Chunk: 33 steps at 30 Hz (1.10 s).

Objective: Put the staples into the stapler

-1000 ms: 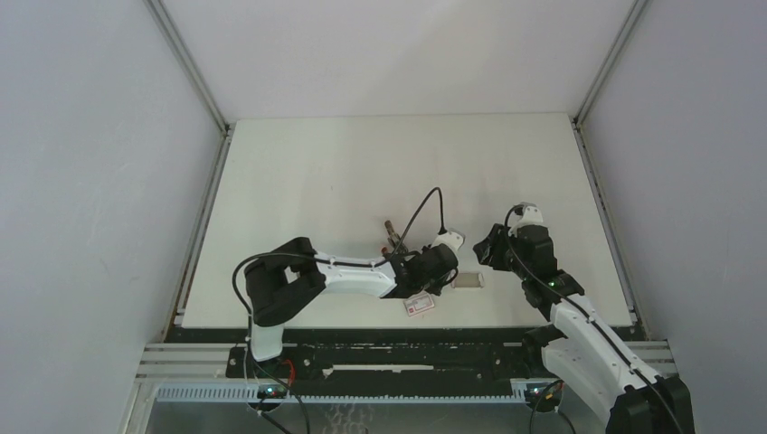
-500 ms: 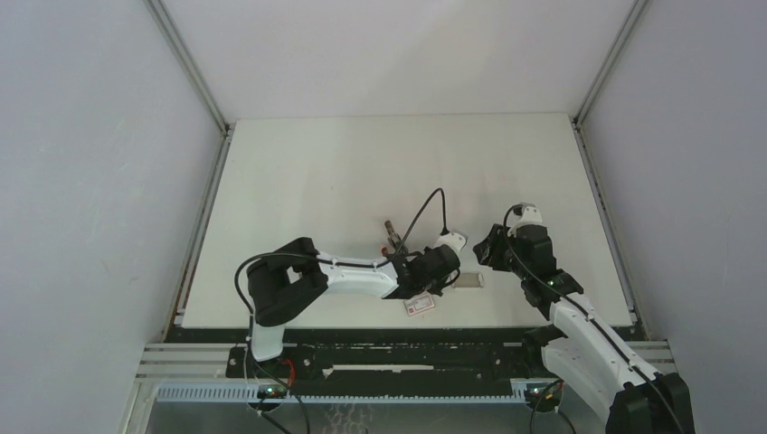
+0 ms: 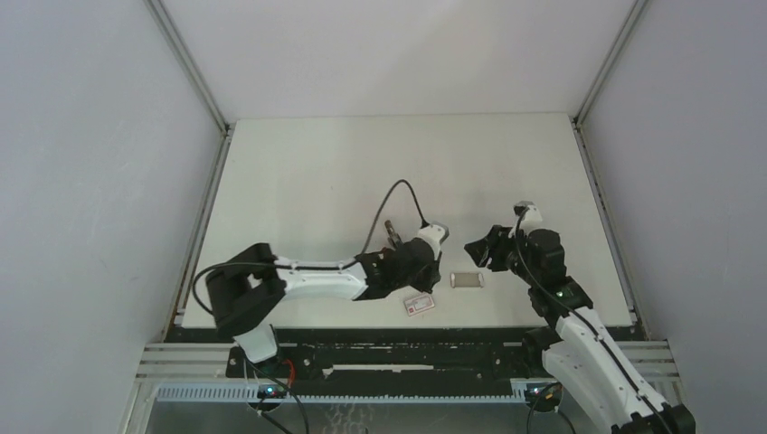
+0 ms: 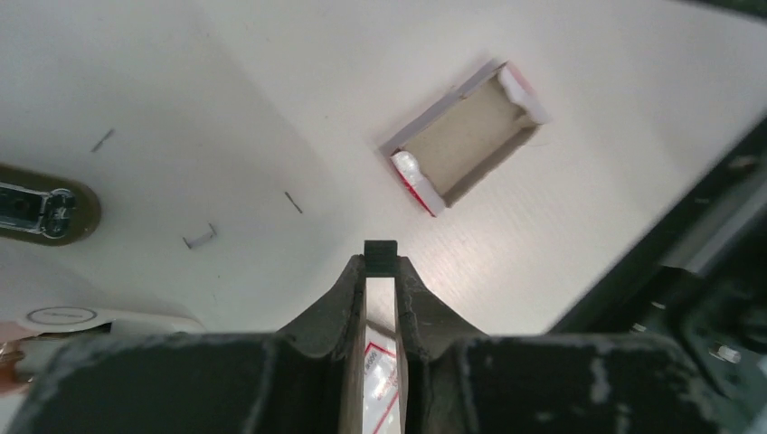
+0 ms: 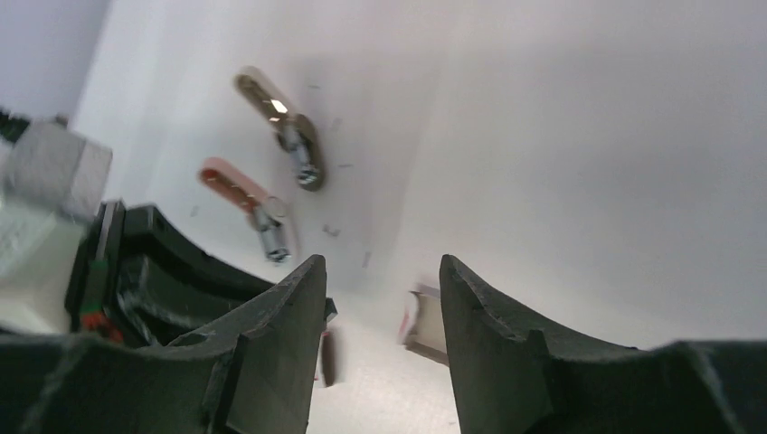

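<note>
Two staplers lie open on the table beyond my left gripper. In the right wrist view they show as a pink-red one (image 5: 233,192) and an olive one (image 5: 279,116), each with a metallic end. The olive one also shows in the left wrist view (image 4: 38,212). An open, empty cardboard tray with pale edges lies between the grippers. It also shows in the left wrist view (image 4: 463,136). My left gripper (image 3: 432,274) (image 4: 381,258) holds a small dark block of staples in its fingertips. My right gripper (image 3: 478,249) (image 5: 382,271) is open and empty, just right of the tray.
A flat white-and-red labelled box (image 3: 419,305) lies near the table's front edge, under my left gripper. A few loose single staples (image 4: 199,238) lie on the table near the staplers. The dark front edge of the table (image 4: 669,244) is close.
My left elbow has moved further out to the left. My right gripper has shifted left towards the tray.
</note>
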Motion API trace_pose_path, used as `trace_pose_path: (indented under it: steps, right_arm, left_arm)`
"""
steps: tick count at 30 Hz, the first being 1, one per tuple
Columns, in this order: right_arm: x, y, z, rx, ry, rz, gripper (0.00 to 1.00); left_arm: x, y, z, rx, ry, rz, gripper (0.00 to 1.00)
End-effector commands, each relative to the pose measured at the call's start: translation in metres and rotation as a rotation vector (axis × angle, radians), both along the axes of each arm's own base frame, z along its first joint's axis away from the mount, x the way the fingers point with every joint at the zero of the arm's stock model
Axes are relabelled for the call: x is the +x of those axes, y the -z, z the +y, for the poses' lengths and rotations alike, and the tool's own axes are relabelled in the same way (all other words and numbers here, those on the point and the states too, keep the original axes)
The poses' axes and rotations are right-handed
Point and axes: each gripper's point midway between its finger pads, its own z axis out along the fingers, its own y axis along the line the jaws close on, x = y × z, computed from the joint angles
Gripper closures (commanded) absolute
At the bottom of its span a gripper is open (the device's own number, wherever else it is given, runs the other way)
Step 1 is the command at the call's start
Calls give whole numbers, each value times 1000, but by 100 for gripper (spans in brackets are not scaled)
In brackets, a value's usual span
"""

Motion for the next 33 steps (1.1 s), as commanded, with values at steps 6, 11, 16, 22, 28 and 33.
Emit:
trace_pose_path:
  steps: [6, 11, 16, 22, 28, 33]
  right_arm:
    - [-36, -80, 47, 264, -310, -221, 49]
    - [-61, -106, 66, 463, -445, -264, 48]
    - [-79, -140, 73, 652, -509, -344, 45]
    - [-104, -168, 84, 738, -607, -450, 42]
    - [-114, -186, 95, 774, -654, -510, 40]
    - [-114, -194, 104, 770, -670, -531, 44]
  left_arm:
    - [-13, -116, 8, -541, 140, 27, 84]
    - [-32, -158, 26, -702, 236, 2, 83]
    - [-47, -197, 40, -796, 290, -51, 83]
    - [-60, -229, 49, -886, 329, -61, 83]
    - [-69, -248, 53, -941, 373, -72, 83]
    - [-75, -254, 55, -962, 399, -72, 83]
